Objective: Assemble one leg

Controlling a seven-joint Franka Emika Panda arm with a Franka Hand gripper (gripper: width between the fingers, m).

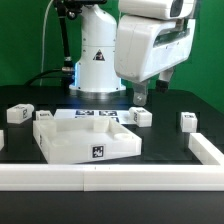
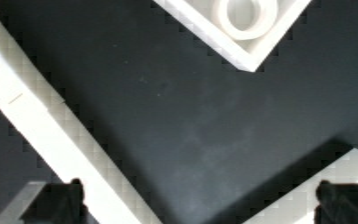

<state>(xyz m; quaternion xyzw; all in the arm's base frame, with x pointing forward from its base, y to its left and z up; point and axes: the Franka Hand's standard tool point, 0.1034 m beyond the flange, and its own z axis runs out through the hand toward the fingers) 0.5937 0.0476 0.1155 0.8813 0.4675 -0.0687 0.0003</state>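
Observation:
The large white square panel (image 1: 72, 140) lies on the black table, a tag on its front wall. Small white legs with tags lie around it: two at the exterior view's left (image 1: 18, 114) (image 1: 45, 117), one beside the panel's far right corner (image 1: 137, 116) and one further right (image 1: 188, 121). My gripper (image 1: 140, 97) hangs open and empty well above the table. In the wrist view the gripper (image 2: 202, 205) is spread wide over bare black table, with a white corner piece with an oval socket (image 2: 247, 25) beyond it. No leg shows there.
A low white rail (image 1: 110, 178) runs along the table's front and up the exterior view's right side (image 1: 207, 150). The marker board (image 1: 97, 116) lies behind the panel. A long white edge (image 2: 34, 110) crosses the wrist view diagonally.

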